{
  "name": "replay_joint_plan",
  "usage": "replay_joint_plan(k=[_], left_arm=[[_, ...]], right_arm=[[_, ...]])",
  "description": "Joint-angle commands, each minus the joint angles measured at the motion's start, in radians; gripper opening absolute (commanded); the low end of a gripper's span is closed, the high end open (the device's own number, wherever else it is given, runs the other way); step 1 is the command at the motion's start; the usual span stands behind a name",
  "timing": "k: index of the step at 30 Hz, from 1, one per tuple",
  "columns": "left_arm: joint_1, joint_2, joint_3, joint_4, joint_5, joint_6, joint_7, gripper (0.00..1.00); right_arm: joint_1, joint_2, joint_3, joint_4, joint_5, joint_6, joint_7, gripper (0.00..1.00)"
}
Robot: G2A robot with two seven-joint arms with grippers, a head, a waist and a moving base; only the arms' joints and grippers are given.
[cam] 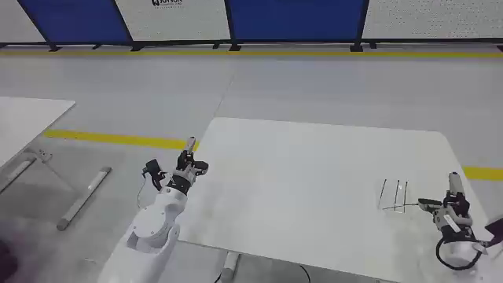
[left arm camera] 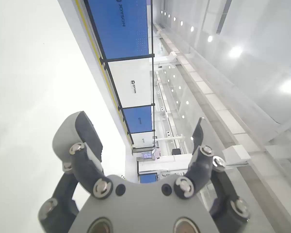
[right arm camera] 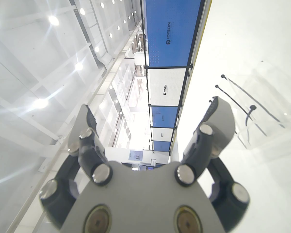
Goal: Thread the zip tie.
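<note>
The left end effector (left arm camera: 141, 132) stands wide open, its two dark-padded fingers (left arm camera: 86, 128) spread far apart with nothing between them and nothing touching them. In the top view it sits at the lower left of the frame, at the left edge of the white desk (cam: 314, 181), pointing toward the top of the frame.

The right end effector (right arm camera: 152, 113) is also spread wide and holds nothing. In the top view it is at the lower right of the frame, by the desk's right edge.

The zip ties (cam: 397, 192) lie flat on the desk in the lower right of the top view, just left of the right end effector and apart from it. They are thin and black. Most lie straight, side by side. One more, a bent zip tie (right arm camera: 251, 108), curls across their near ends. In the right wrist view they rest on a clear plastic piece (right arm camera: 269, 132) lying on the desk. No finger touches the zip ties. The left end effector is well apart from them, across the desk.
</note>
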Motion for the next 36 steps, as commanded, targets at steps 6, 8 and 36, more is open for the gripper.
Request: replay_joint_plan(k=[6,8,36], left_arm=[[0.0,0.0,0.0,0.0,0.0,0.0,0.0,0.78],[0.0,0.0,0.0,0.0,0.0,0.0,0.0,1.0],[0.0,0.0,0.0,0.0,0.0,0.0,0.0,1.0]], right_arm=[[0.0,0.0,0.0,0.0,0.0,0.0,0.0,1.0],[0.0,0.0,0.0,0.0,0.0,0.0,0.0,0.78],[0.084,0.055,0.174,0.04,-0.076,0.08,0.666,1.0]])
